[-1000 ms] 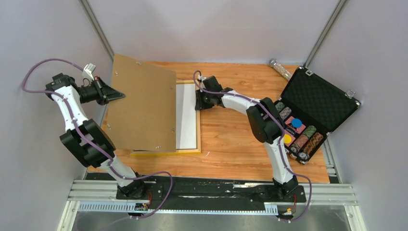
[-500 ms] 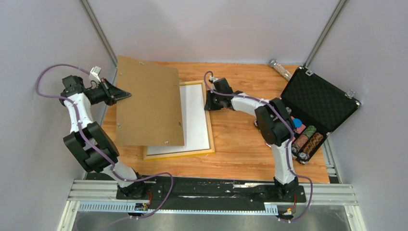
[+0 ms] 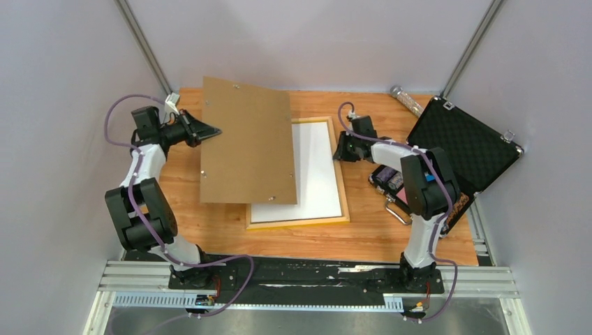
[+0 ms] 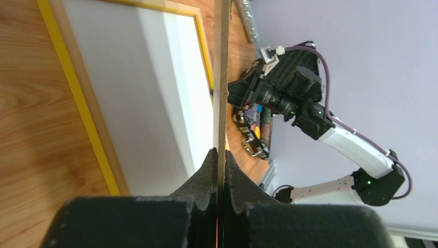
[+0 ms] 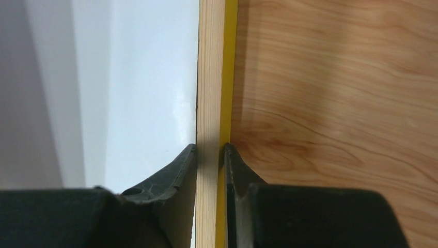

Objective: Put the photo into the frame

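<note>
**Dragged rightward: thin yellow wooden frame (image 3: 297, 224)**

The frame, laid flat on the worktop (image 3: 370, 241), is pinched at its right rail by the right claw (image 3: 340, 148). The brown rectangular backing board (image 3: 248, 139) is clamped above its left part by the left claw (image 3: 209, 131).

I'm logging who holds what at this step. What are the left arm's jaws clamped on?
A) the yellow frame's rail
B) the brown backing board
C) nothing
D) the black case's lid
B: the left wrist view shows the left jaws shut on the edge of the thin brown rectangular backing board, which is held above the thin yellow wooden picture frame.
</note>
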`<state>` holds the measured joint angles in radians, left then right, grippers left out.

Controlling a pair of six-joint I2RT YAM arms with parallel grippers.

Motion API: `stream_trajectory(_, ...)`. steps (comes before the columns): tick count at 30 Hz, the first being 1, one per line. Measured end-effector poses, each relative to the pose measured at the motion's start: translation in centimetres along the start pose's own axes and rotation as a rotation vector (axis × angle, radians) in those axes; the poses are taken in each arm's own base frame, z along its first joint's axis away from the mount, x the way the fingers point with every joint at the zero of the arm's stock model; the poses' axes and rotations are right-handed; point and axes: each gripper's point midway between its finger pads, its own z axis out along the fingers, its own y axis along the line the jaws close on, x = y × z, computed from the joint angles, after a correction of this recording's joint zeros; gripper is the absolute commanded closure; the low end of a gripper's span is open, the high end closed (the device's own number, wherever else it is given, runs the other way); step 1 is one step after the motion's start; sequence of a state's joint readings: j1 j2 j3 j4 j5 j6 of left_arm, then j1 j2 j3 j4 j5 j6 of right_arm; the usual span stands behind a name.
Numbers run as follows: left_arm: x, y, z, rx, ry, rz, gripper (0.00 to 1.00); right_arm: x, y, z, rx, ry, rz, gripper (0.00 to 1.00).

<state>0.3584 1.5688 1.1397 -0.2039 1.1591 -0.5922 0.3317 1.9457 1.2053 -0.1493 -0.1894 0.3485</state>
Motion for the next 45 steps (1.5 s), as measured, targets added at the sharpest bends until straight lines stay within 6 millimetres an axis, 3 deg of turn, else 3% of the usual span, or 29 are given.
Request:
stream_trajectory(5, 1.1, -1.4, 2.8, 0.067, 0.006, -0.044, 1.0, -0.1, -2.9, -1.4, 0.052, -0.032, 0.048, 0.97)
stream_trajectory(11, 1.0, -3.2, 5.2, 0.117, -0.007, -0.052, 1.0, -0.2, -3.5, -1.7, 0.078, -0.05, 0.061, 0.95)
stream_trajectory(13, 1.0, -3.3, 6.1, 0.122, -0.009, -0.062, 1.0, -0.2, -3.5, -1.7, 0.078, -0.05, 0.065, 0.87)
stream_trajectory(17, 1.9, -2.6, 8.1, 0.125, 0.011, -0.108, 1.0, -0.2, -3.5, -1.7, 0.08, -0.052, 0.073, 0.57)
stream_trajectory(24, 5.3, 0.0, 11.0, 0.106, 0.073, -0.246, 1.0, -0.4, -3.3, -2.3, 0.079, -0.071, 0.083, 0.37)
stream_trajectory(27, 6.0, 0.0, 11.5, 0.106, 0.082, -0.257, 1.0, -1.2, -3.0, -3.4, 0.07, -0.101, 0.08, 0.35)
stream_trajectory(33, 6.8, -0.4, 12.3, 0.113, 0.072, -0.236, 1.0, -4.8, -3.2, -6.7, 0.062, -0.22, 0.082, 0.34)
stream_trajectory(38, 8.9, -0.7, 13.4, 0.107, 0.105, -0.238, 1.0, -7.1, -5.5, -8.5, 0.084, -0.294, 0.113, 0.34)
stream_trajectory(45, 9.6, -1.7, 14.3, 0.134, 0.098, -0.211, 1.0, -8.1, -8.5, -10.0, 0.08, -0.336, 0.154, 0.34)
